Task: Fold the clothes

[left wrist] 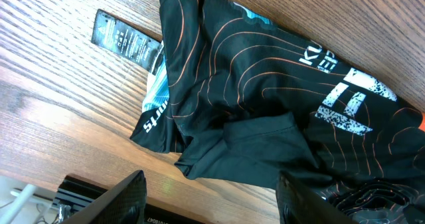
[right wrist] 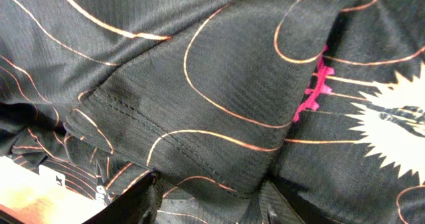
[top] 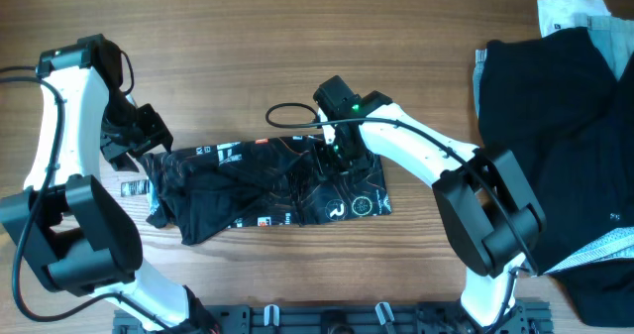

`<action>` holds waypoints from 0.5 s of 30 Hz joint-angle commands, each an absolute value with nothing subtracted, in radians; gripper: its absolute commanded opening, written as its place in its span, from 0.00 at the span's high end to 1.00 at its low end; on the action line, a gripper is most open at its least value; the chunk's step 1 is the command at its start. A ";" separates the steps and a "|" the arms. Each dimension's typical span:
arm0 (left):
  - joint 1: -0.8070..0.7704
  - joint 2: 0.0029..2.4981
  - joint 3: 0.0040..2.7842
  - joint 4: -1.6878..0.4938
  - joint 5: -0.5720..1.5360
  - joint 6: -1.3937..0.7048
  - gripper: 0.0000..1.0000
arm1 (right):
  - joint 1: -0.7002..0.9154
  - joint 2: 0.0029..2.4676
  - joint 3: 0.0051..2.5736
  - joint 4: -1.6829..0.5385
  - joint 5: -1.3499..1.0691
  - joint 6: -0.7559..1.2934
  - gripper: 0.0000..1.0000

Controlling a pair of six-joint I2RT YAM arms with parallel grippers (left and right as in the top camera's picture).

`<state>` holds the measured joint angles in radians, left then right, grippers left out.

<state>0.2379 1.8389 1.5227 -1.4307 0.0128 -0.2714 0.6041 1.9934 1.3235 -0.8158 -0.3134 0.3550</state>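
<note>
The black T-shirt (top: 258, 185) with thin orange lines lies rumpled in a long strip across the middle of the table. In the left wrist view, the shirt (left wrist: 265, 98) shows white lettering and a folded-over flap. My left gripper (top: 139, 136) is at the shirt's left end, above the wood. Its fingers (left wrist: 211, 197) are partly open and empty. My right gripper (top: 335, 154) is down on the right part of the shirt. Its fingers (right wrist: 212, 201) are spread with a hemmed fold of the shirt (right wrist: 212, 84) between them, not closed on it.
A pile of dark clothes (top: 565, 126) covers the right side of the table, with a white garment (top: 570, 12) behind it. A black printed label (left wrist: 126, 39) lies on the wood by the shirt's left end. A black rail (top: 327, 319) runs along the front edge.
</note>
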 commanded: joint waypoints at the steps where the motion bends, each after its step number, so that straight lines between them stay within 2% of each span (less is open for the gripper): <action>1: 0.237 1.819 1.517 -1.427 0.022 -0.266 0.37 | 0.608 2.010 1.315 -0.802 -0.314 0.374 0.75; 2: 0.237 1.819 1.517 -1.427 0.022 -0.266 0.37 | 0.608 2.010 1.315 -0.798 -0.326 0.373 0.94; 5: 0.237 1.819 1.517 -1.427 0.022 -0.266 0.37 | 0.608 2.010 1.316 -0.733 -0.448 0.282 0.96; 7: 0.237 1.819 1.517 -1.427 0.022 -0.266 0.37 | 0.608 2.010 1.329 -0.622 -0.637 0.170 0.95; 8: 0.237 1.819 1.517 -1.427 0.022 -0.266 0.37 | 0.608 2.010 1.331 -0.564 -0.684 0.165 0.89; 9: 0.237 1.819 1.517 -1.428 0.022 -0.266 0.37 | 0.608 2.010 1.332 -0.494 -0.705 0.189 0.61; 10: 0.237 1.819 1.517 -1.428 0.022 -0.266 0.37 | 0.608 2.010 1.332 -0.457 -0.704 0.216 0.52; 13: 0.237 1.819 1.517 -1.428 0.022 -0.266 0.37 | 0.607 2.008 1.332 -0.400 -0.686 0.251 0.46; 15: 0.237 1.819 1.517 -1.428 0.022 -0.266 0.32 | 0.602 1.996 1.332 -0.453 -0.622 0.250 0.39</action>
<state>0.2379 1.8389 1.5227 -1.4303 0.0128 -0.2707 0.6041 1.9945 1.3209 -0.4110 -0.6502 0.2436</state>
